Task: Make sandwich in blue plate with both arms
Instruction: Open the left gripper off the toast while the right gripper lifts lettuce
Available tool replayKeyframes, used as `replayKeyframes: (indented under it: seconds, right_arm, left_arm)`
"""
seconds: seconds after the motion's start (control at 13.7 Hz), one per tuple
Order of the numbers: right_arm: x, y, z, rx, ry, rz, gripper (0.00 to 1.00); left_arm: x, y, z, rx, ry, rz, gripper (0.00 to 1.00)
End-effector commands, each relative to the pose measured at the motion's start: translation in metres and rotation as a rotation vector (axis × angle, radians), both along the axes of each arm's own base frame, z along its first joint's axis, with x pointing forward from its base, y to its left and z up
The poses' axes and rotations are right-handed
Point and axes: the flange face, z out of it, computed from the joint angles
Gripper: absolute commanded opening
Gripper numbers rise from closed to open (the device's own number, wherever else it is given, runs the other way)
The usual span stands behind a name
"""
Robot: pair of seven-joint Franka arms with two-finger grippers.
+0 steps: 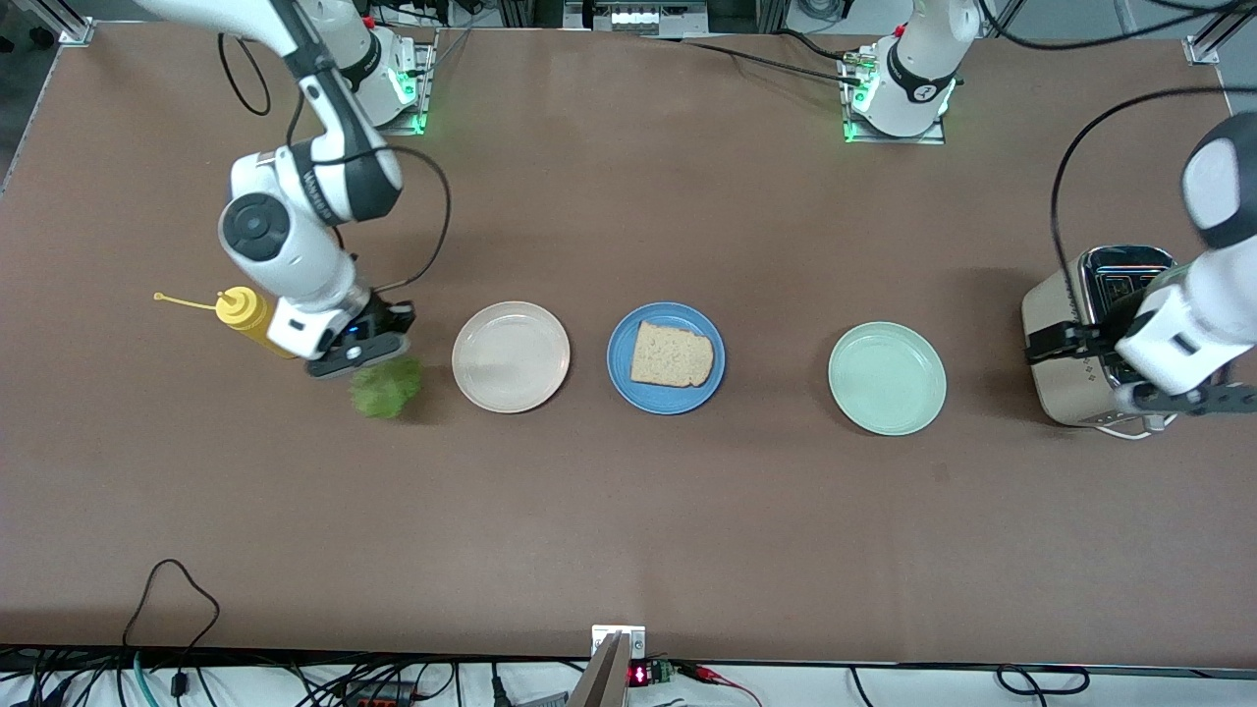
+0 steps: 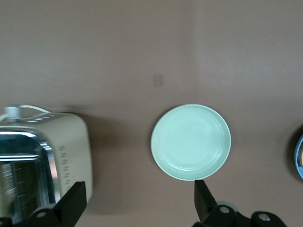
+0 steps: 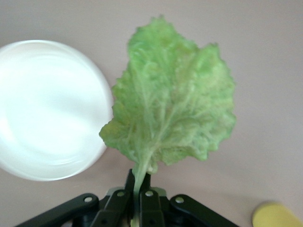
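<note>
The step in hand looked to be carrying the crinkled green lettuce leaf [image 3: 173, 94] to the round mid-blue plate [image 1: 619, 365]. Doing it well would mean lifting the leaf high enough to pass over the cream-white round plate [image 1: 511, 356] without dragging, keeping the stem pinched so the limp blade hung flat, and letting go only once the leaf was centred over the square slice of pale tan, brown-crusted bread [image 1: 671, 354] already lying on the blue plate. The right pincer [image 3: 137, 189] was closed on the leaf's pale stem, with the blade fanning out from its fingertips; it hung over the brown bench [image 1: 628, 511] at the right arm's end, beside the yellow squeeze bottle [image 1: 250, 316]. The leaf sat just below the pincer, close to the white plate, which lay between it and the blue plate. The blue plate stood mid-bench, with the pale mint-green round plate [image 2: 191, 142] farther toward the left arm's end. The left pincer [image 2: 139, 201] was moving with fingers spread wide, empty, over the cream and chrome toaster [image 2: 42, 161].
</note>
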Motion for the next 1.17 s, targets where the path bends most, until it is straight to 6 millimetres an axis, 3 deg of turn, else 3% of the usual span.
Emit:
replayKeyframes:
  seconds: [0.0,0.15,0.29,0.51,0.73,0.95,1.09]
  right_arm:
    - [-0.001,0.038,0.016,0.024,-0.025,0.226,0.00]
    - [0.000,0.075,0.018,0.044,-0.038,0.350,0.00]
    - [-0.008,0.122,0.016,0.054,-0.051,0.448,0.00]
    - [-0.003,0.186,0.005,0.032,-0.094,0.613,0.00]
    - [-0.016,0.257,-0.013,0.053,-0.114,0.743,0.00]
    - [-0.027,0.304,-0.041,0.044,-0.130,0.842,0.00]
    - [-0.035,0.321,-0.058,0.036,-0.160,0.885,0.00]
  left_arm:
    - [-0.026,0.002,0.052,0.032,-0.040,0.001,1.00]
    - [-0.046,-0.007,0.075,0.032,-0.022,-0.007,1.00]
    - [-0.059,-0.010,0.081,0.032,-0.026,-0.011,1.00]
    - [-0.076,-0.009,0.074,0.031,-0.002,0.005,1.00]
    - [-0.079,-0.011,0.070,0.033,0.012,0.003,1.00]
    - [-0.080,-0.013,0.071,0.034,0.015,-0.003,1.00]
    - [-0.079,-0.015,0.069,0.034,0.016,-0.005,1.00]
